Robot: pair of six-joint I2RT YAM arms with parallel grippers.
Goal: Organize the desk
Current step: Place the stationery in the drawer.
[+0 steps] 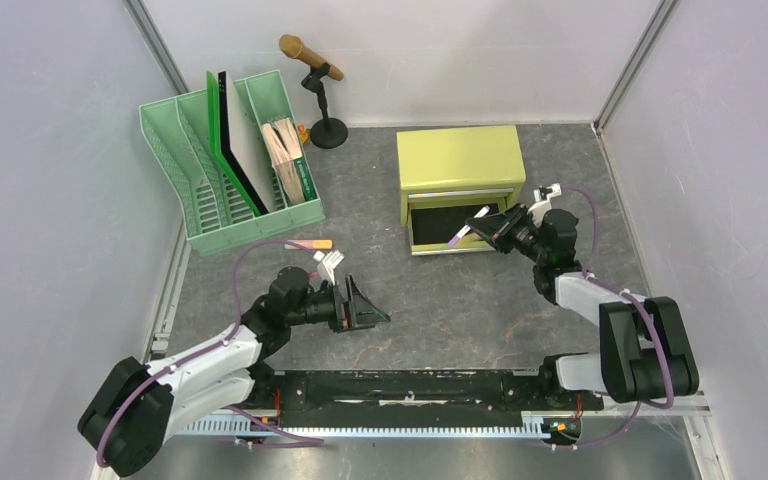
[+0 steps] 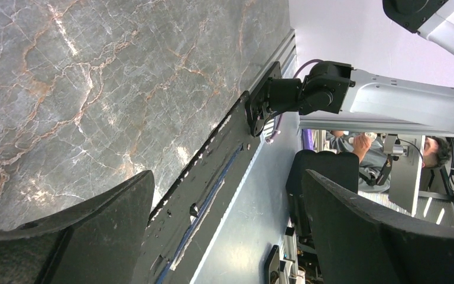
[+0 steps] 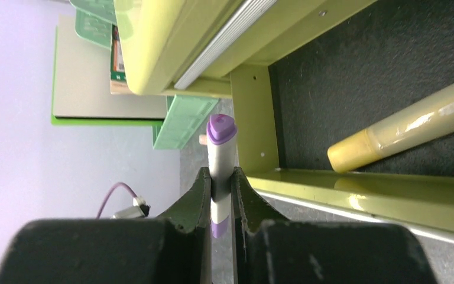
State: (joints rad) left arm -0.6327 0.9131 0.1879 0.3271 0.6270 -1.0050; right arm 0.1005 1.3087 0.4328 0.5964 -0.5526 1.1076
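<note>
While the right gripper (image 3: 220, 177) clamps the purple marker (image 3: 220, 148), it should clear the drawer (image 3: 360, 189) rim just ahead before releasing.

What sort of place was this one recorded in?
Most likely a robot lab's test cell dressed as an office desk: pale walls enclose the marbled dark grey desk, and on it stand office props, a green file rack, a small yellow-green drawer cabinet and a microphone on a stand.
</note>
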